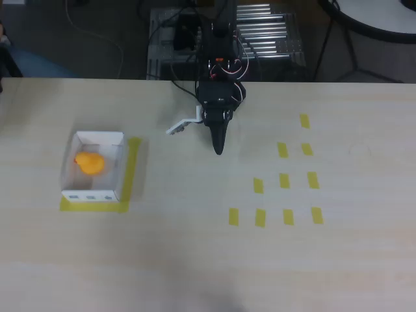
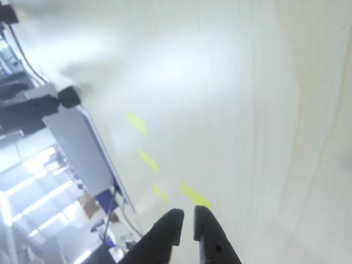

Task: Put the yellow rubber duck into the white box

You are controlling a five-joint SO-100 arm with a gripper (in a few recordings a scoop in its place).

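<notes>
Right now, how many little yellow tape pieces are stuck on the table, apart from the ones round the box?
10, all right of the gripper in the overhead view: one at top, two below, three next, four in the bottom row. None seems hidden.

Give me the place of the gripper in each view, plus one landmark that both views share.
Overhead view: the gripper is in the upper middle, pointing down the picture over bare table, empty, well right of the white box holding the duck.
Wrist view: the gripper is at the bottom centre, fingers nearly together.
Shared landmark: the yellow tape pieces on the table.
</notes>
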